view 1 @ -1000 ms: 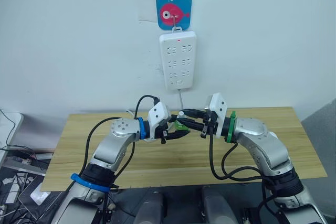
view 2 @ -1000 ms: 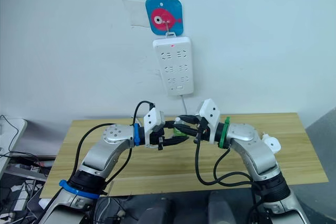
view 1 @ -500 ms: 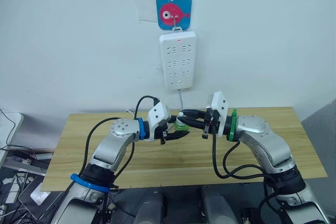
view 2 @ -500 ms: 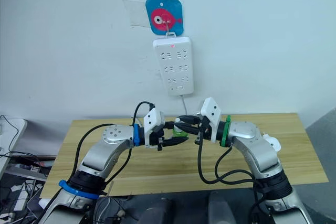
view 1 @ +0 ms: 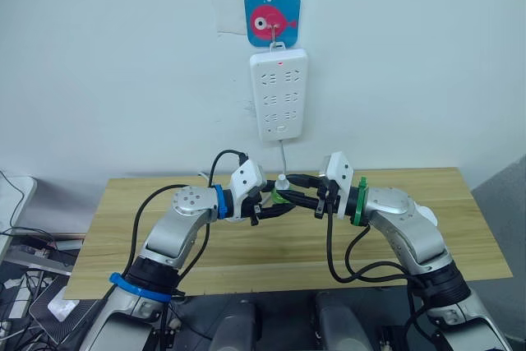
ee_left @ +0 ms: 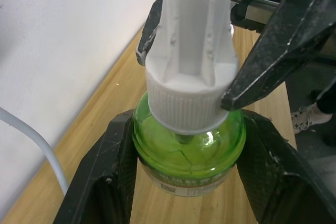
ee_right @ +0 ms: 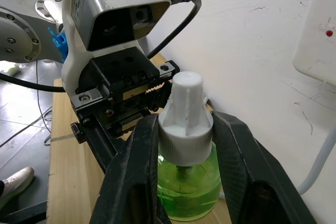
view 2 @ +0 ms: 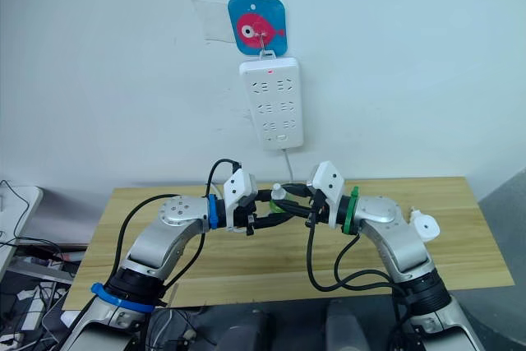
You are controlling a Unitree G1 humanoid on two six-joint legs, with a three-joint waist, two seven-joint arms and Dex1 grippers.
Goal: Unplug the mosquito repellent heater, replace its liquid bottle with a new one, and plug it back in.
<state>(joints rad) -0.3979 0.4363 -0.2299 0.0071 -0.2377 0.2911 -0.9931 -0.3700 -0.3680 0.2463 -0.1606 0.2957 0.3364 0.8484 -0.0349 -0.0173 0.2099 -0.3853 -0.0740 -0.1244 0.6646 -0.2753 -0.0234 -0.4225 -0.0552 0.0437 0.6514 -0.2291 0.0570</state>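
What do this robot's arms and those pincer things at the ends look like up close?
Both arms are silver metal with rounded joints and loose black cables looping alongside. The left arm carries blue rings, the right arm green ones. Each wrist has a white boxy camera housing. The left gripper and right gripper each have two black fingers, long, tapering and scuffed at the edges.

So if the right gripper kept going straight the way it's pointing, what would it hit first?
The right gripper is closed on the white cap of the green liquid bottle. Straight past it, probably the left gripper holding the bottle's body, though depth is unclear.
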